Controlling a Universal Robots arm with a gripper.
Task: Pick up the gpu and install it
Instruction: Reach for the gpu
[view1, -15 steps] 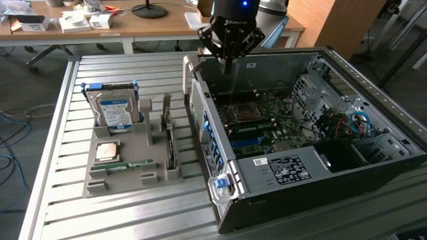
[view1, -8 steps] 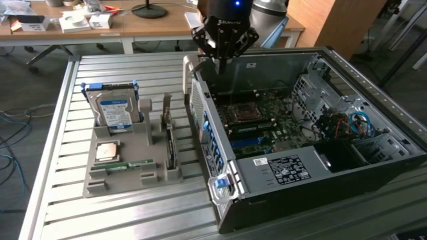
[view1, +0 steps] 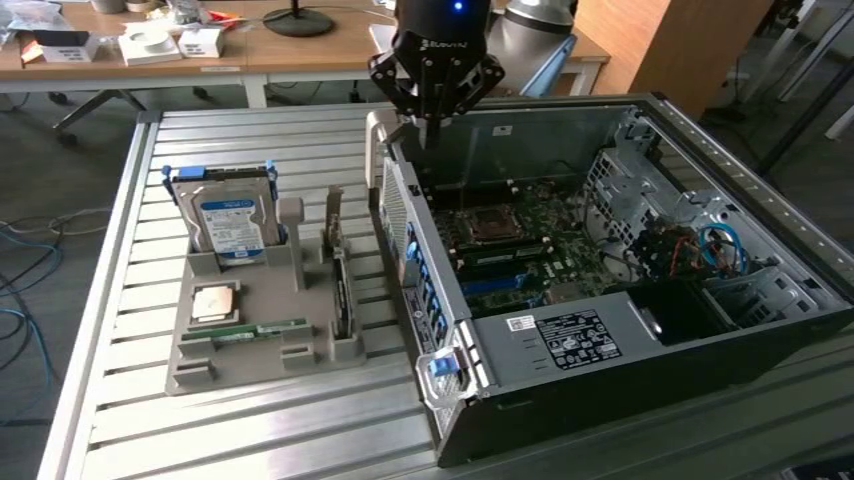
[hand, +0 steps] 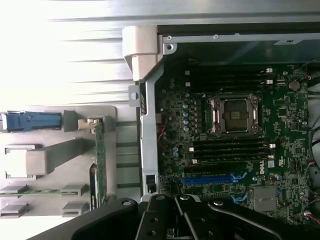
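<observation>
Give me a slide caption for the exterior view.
Shut gripper hovers over the open computer case; gpu stands in the gray holder.

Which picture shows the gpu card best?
The exterior view: the gpu stands on edge in the gray holder, its whole length visible. The wrist view sees the gpu from above, as a thin strip.

A wooden desk (view1: 267, 52) is standing behind the slatted metal table (view1: 200, 130); blue cables (view1: 24, 255) are lying on grey floor (view1: 40, 165).
</observation>
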